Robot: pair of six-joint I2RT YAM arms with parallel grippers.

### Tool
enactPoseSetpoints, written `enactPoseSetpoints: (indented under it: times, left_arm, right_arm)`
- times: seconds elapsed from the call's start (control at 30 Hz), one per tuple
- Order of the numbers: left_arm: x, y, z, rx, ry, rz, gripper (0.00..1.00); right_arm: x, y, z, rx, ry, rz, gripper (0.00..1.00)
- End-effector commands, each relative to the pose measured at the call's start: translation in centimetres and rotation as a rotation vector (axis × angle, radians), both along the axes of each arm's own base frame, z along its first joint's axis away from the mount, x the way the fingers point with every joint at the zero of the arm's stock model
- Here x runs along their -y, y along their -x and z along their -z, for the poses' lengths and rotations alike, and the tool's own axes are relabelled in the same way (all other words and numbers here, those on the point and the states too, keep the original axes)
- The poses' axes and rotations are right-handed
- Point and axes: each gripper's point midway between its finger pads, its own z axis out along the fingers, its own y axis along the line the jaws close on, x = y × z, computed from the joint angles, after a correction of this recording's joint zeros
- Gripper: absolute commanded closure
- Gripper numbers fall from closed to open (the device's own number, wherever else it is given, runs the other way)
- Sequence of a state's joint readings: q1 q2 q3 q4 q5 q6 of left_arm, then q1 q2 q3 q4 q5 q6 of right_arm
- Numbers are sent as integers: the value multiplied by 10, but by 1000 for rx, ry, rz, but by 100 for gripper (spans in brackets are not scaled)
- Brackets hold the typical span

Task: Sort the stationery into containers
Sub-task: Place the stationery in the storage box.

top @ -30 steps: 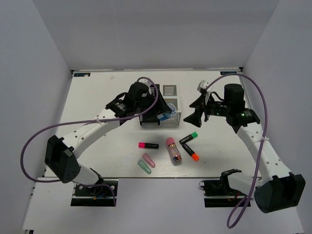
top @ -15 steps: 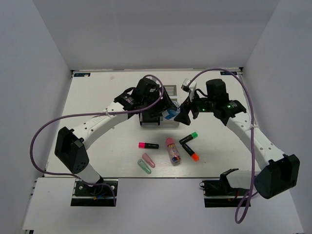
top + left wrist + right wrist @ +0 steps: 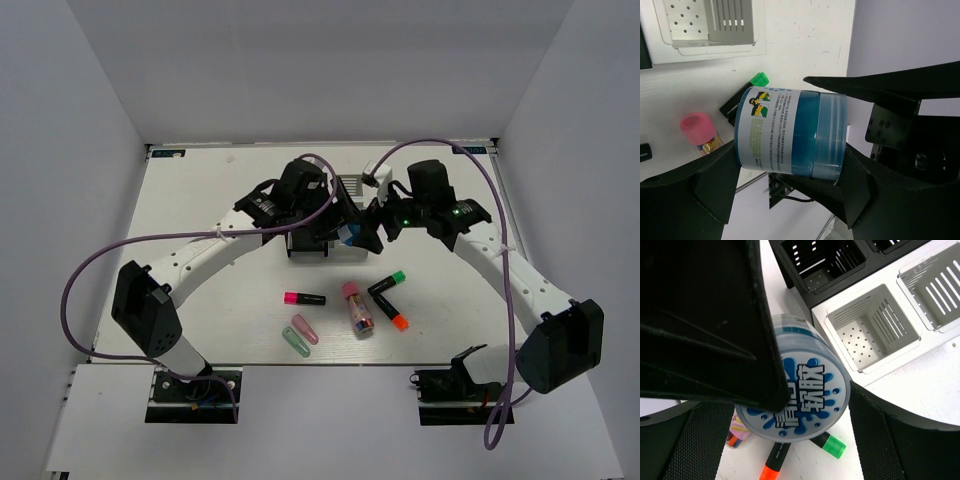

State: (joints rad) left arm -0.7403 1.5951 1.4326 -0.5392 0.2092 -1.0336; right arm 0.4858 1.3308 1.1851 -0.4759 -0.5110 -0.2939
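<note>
My left gripper [image 3: 340, 232] is shut on the blue round roll [image 3: 790, 132] and holds it in the air beside the black box [image 3: 308, 243] and the white box [image 3: 350, 190]. My right gripper [image 3: 368, 228] is open, its fingers [image 3: 875, 430] straddling the roll's lid [image 3: 805, 400], close to its rim. On the table lie the pink-capped marker [image 3: 304, 298], green-capped marker [image 3: 386, 283], orange-capped marker [image 3: 392, 312], pink tube [image 3: 356, 308], pink capsule [image 3: 305, 329] and green capsule [image 3: 295, 341].
The two arms meet over the middle of the table just in front of the boxes. The white box [image 3: 867, 325] shows a perforated bottom. Purple cables loop from both arms. White walls enclose the table on three sides.
My right gripper has swung left from the right side and now straddles the blue roll. My left gripper has moved slightly right with the roll, out from the black box.
</note>
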Motion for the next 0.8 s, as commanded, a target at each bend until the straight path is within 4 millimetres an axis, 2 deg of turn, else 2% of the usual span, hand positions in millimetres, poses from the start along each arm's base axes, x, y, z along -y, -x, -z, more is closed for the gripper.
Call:
enactPoseSetpoints:
  times: [0.0, 0.1, 0.2, 0.23, 0.3, 0.33, 0.37, 0.4, 0.43, 0.5, 0.53, 0.57, 0.6, 0.63, 0.73, 0.77]
  left_arm:
    - [5, 9, -48, 81, 124, 32, 100]
    - [3, 12, -42, 67, 120, 31, 100]
    - [3, 13, -42, 69, 122, 33, 100]
    - [2, 12, -41, 70, 116, 29, 100]
    - [2, 13, -40, 68, 118, 31, 100]
    - [2, 13, -41, 69, 119, 31, 100]
    - [2, 12, -42, 71, 123, 30, 100]
    - [2, 12, -42, 69, 123, 30, 100]
    - [2, 10, -43, 73, 125, 28, 100]
    - [2, 9, -47, 76, 135, 27, 100]
    - [3, 9, -47, 79, 136, 28, 100]
    - [4, 9, -48, 73, 142, 32, 100]
    - [5, 10, -47, 67, 143, 38, 100]
    - [5, 9, -47, 64, 145, 38, 97]
    - [3, 9, -44, 57, 148, 40, 72]
    - [1, 8, -47, 64, 154, 35, 60]
  right_arm:
    - [-8, -8, -26, 48, -43, 6, 10]
    - [-12, -11, -32, 49, -65, 11, 10]
    - [-12, -13, -34, 52, -67, 12, 18]
    - [-14, -14, -35, 59, -73, 9, 31]
    - [-13, -12, -34, 54, -72, 10, 48]
    - [-13, -11, -34, 51, -77, 3, 53]
    - [-14, -10, -32, 41, -77, -3, 53]
    - [-11, -12, -32, 33, -77, 6, 49]
    - [-16, -5, -32, 19, -84, -22, 45]
    - [-17, -3, -28, 0, -82, -30, 47]
    - [-18, 0, -26, -8, -87, -43, 54]
    - [-19, 1, -25, -13, -92, -50, 72]
    - [-21, 2, -28, -14, -96, -61, 85]
    - [-22, 2, -29, -28, -108, -69, 100]
    - [-24, 5, -35, -31, -124, -88, 100]
    - [-25, 6, -36, -35, -126, -93, 100]
